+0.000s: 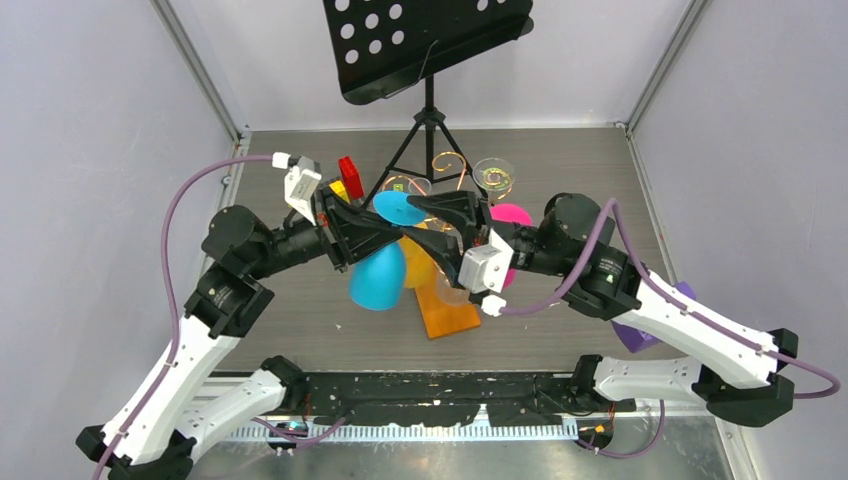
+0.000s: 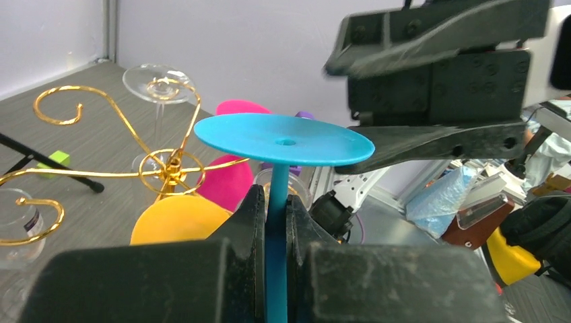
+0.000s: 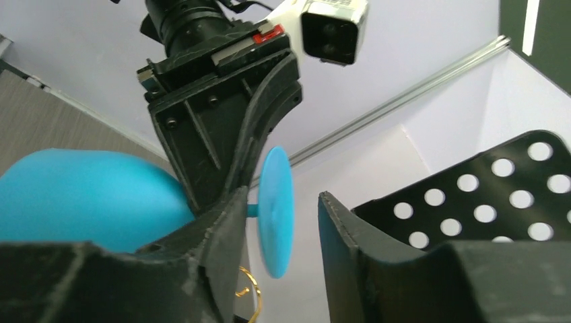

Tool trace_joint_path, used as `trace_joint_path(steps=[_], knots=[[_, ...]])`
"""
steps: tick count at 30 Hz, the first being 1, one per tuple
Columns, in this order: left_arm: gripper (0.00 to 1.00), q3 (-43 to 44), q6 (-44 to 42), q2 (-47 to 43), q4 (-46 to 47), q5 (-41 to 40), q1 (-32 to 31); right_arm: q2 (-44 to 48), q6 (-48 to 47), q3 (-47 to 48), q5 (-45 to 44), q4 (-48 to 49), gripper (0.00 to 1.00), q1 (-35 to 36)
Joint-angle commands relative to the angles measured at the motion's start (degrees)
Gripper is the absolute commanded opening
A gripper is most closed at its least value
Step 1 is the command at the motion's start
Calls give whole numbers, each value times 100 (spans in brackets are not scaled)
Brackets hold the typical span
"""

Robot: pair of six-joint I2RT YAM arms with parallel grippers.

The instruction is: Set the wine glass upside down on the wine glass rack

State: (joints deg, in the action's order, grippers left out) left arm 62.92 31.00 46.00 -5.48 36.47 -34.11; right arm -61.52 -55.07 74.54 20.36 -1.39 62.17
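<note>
Table [image 1: 300, 330]: grey wood-grain; near edge covered by the arm bases.
Music stand [image 1: 425, 45]: black, perforated; top cut off by the frame.
Rack [image 2: 172, 168]: gold wire loops on an orange base; from above, the stem is mostly hidden behind the claws.
Blue wine glass [image 2: 283, 138]: in the air just beside the rack, foot up, not on the loops; bowl hidden in the left wrist view.
Left claw [image 2: 275, 208]: clamped tight on the blue stem.
Right claw [image 3: 283, 202]: jaws parted on either side of the foot disc; contact unclear.
Other glasses: clear glass [image 1: 493, 176] and pink glass [image 1: 515, 215], both partly blocked.
</note>
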Motion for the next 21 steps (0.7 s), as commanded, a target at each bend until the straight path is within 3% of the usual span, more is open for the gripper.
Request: trace_joint_path(steps=[1,3,9,13,17,21], knots=[[0,155,-440,-141,-208,-381,6,333,330,0,-215,461,52,32],[0,263,-646,-264,-359,-632,11,423,475,-24,-319,371,57,30],[0,439,-1015,-558,-628,-1006,204,856,1320,-348,-1213,335,61,30],[0,603,-1191,-622,-819,-972,302,951,2226,-367,-2428,35,61,24],[0,538,-1372,-773,-996,-1166,524,375,3569,869,-3878,-1786,63,-76],[0,302,-1204,-820,-917,-963,1028,-371,4791,2134,-4197,-3535,63,-156]])
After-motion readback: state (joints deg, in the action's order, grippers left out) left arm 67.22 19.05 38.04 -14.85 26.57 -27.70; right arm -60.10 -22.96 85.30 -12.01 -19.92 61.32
